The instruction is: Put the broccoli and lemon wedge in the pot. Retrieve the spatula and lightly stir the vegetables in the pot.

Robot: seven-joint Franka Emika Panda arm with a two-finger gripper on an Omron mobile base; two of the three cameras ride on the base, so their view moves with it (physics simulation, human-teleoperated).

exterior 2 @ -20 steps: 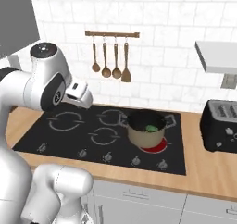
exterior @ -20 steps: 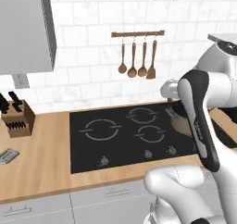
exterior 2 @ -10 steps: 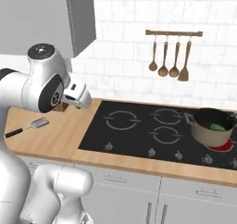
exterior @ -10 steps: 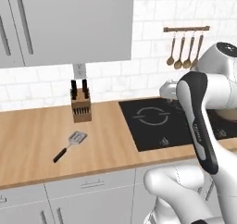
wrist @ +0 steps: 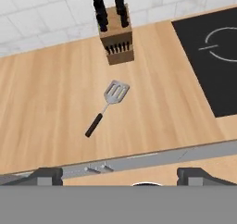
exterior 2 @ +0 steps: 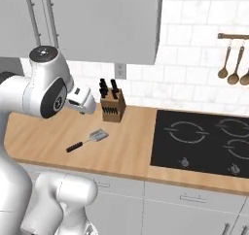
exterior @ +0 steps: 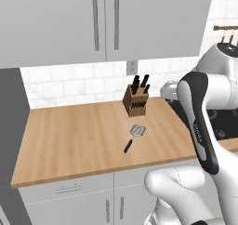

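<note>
gripper (wrist: 118, 174): fingers spread wide, empty, high above counter | spatula (wrist: 106, 105): flat on wooden counter (wrist: 41, 102), just in front of knife block (wrist: 115, 33) | cooktop (wrist: 213, 61): right of block

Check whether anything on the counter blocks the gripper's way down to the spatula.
Nothing visible does. The spatula lies alone on bare counter; the knife block stands apart beyond its head. The gripper is above.

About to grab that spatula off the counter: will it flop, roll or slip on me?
The spatula looks rigid: metal head, slim straight handle, so probably no flop. Lying flat on the counter, it is unlikely to roll. The thin handle may pivot if gripped off-centre.
</note>
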